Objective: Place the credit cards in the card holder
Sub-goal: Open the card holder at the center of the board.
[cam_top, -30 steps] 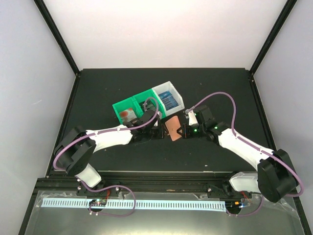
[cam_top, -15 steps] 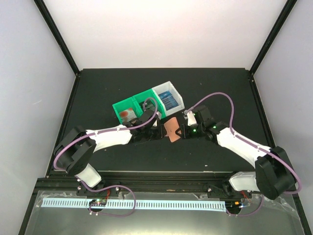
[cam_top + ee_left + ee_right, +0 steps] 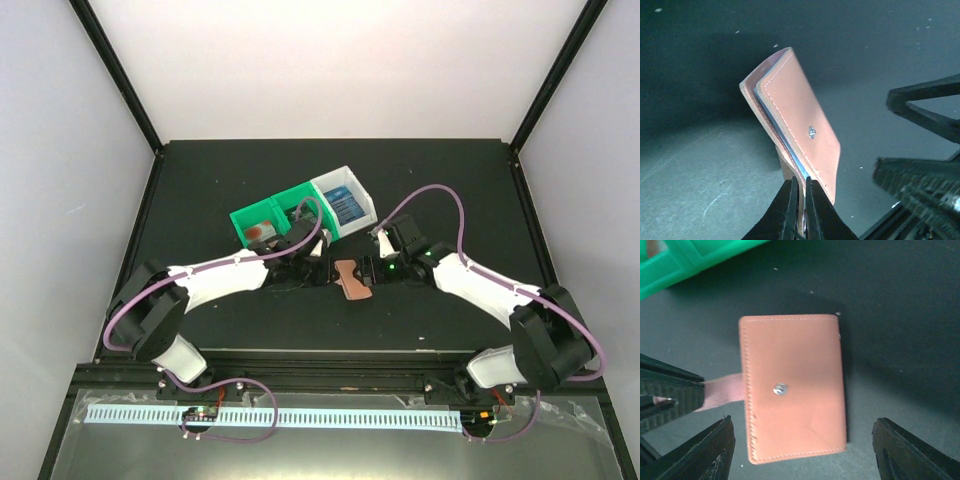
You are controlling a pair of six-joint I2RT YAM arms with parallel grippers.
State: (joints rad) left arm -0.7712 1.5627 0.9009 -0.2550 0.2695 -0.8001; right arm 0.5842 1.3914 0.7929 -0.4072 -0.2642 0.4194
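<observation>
The salmon-brown card holder [image 3: 352, 279] sits folded shut between my two grippers, in front of the bins. In the left wrist view the card holder [image 3: 799, 131] stands tilted on edge, its pale blue inner layers showing. My left gripper [image 3: 800, 192] is shut on its tab at the lower edge. My right gripper [image 3: 805, 440] is open, its fingers wide on both sides of the card holder [image 3: 792, 385] and touching nothing. Credit cards lie in the bins: a blue one [image 3: 347, 208] in the white bin, a white and red one [image 3: 259, 233] in the green bin.
The green bin [image 3: 243, 222] and the white bin [image 3: 365, 200] stand side by side just behind the grippers. The green bin's corner [image 3: 685, 262] shows at the top left of the right wrist view. Black table stretches all around, walled at the back.
My right gripper has opened and let go of the card holder. The left gripper has shut on the tab. The holder has sunk a little toward the near edge.
</observation>
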